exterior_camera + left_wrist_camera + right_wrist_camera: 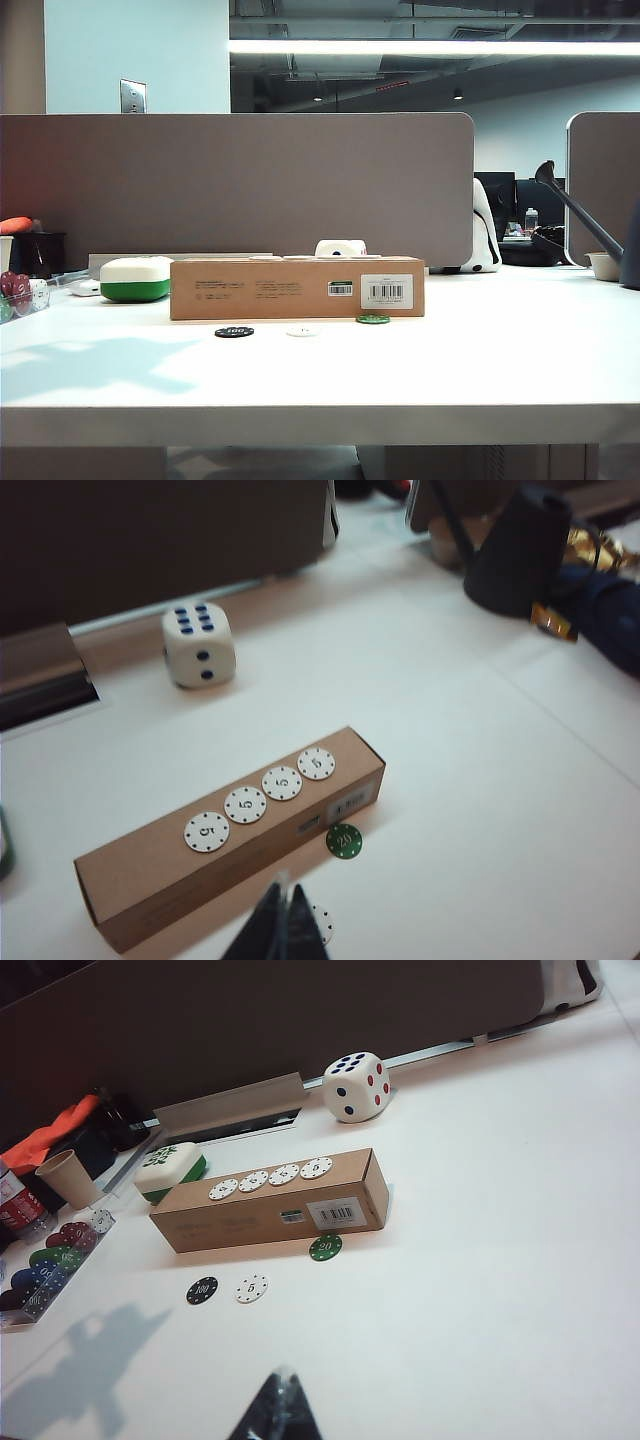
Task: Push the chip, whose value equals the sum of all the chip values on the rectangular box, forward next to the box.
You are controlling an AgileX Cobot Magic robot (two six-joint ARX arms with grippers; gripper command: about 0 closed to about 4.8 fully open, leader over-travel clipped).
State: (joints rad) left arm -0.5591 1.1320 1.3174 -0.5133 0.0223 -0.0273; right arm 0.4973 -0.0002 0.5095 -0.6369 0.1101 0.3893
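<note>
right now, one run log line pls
green chip touching box front | left gripper shut, above white chip | right gripper shut, clear

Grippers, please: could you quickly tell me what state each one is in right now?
Left gripper: jaws shut, holding nothing, above the table.
Right gripper: jaws shut, holding nothing, above the table.

The chip [325, 1248], green and marked 20, lies flat on the white worktop, just in front of the rectangular box [270, 1210] near its barcode end. The brown box lies lengthwise, carrying four white 5 chips in a row on top.
</note>
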